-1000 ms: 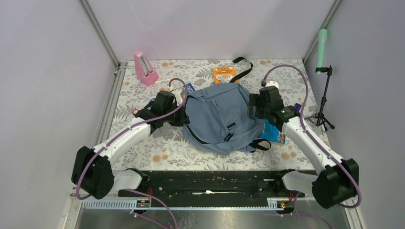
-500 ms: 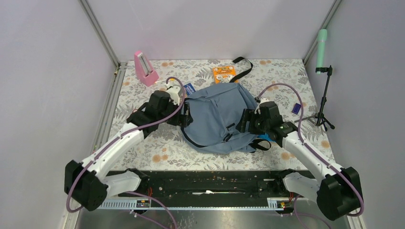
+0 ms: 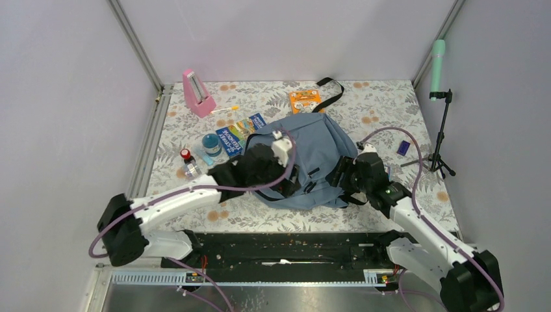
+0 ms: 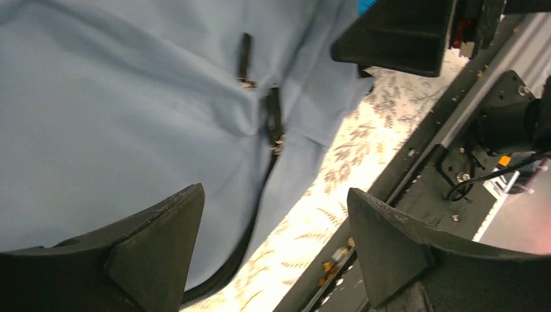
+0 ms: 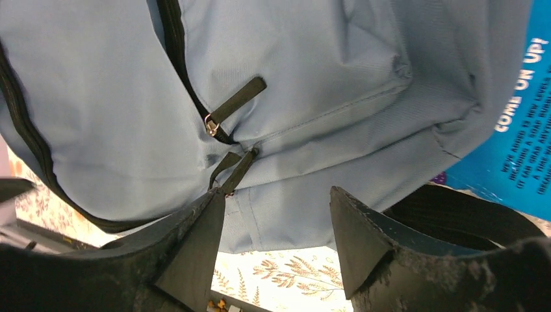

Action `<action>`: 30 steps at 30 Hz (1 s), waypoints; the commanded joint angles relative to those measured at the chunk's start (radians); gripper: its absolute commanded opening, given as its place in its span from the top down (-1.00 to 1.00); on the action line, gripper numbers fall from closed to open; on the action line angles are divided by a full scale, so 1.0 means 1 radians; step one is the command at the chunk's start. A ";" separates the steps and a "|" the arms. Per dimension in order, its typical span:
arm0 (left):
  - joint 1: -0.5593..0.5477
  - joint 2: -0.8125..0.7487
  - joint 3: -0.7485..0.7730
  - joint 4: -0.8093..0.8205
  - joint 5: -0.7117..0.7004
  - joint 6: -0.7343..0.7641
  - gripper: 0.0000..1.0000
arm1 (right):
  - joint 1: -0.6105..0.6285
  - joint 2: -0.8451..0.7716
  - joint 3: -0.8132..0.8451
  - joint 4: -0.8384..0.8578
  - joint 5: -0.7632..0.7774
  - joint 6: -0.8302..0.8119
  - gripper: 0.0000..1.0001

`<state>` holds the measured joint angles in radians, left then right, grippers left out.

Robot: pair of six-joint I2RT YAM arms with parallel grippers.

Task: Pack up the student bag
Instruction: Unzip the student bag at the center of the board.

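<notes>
The student bag (image 3: 308, 146) lies flat in the middle of the table, grey-blue with dark zippers, front pocket up. My left gripper (image 3: 288, 184) hovers over its near-left edge, open, with nothing between the fingers (image 4: 153, 260). The left wrist view shows the bag's fabric (image 4: 117, 97) and two zipper pulls (image 4: 274, 123). My right gripper (image 3: 340, 177) is at the bag's near-right corner, also open. In the right wrist view its fingers (image 5: 195, 253) straddle the bag's lower hem (image 5: 286, 214), and a zipper pull (image 5: 237, 170) ends right at the left fingertip.
Left of the bag lie a blue booklet (image 3: 238, 134), a blue-lidded jar (image 3: 211, 143), a small bottle (image 3: 188, 162) and a pen (image 3: 225, 109). A pink metronome (image 3: 197, 93) and an orange packet (image 3: 305, 101) sit at the back. A blue book (image 5: 520, 149) lies under the bag's right side; a microphone stand (image 3: 442, 133) stands at the right.
My left gripper opened and swung from the bag's left side to its near edge, uncovering the items on the left. My right gripper came down to the near-right corner, its jaws narrowing.
</notes>
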<state>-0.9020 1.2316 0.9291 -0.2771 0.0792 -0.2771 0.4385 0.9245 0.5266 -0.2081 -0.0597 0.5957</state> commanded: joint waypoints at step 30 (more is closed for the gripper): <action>-0.139 0.469 0.051 0.343 -0.228 -0.292 0.28 | 0.006 -0.198 -0.045 -0.109 0.182 0.050 -0.26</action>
<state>-1.0340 1.6932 0.9562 0.0200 -0.1574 -0.5350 0.4389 0.7277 0.4683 -0.3172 0.0959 0.6384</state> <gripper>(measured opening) 0.370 0.634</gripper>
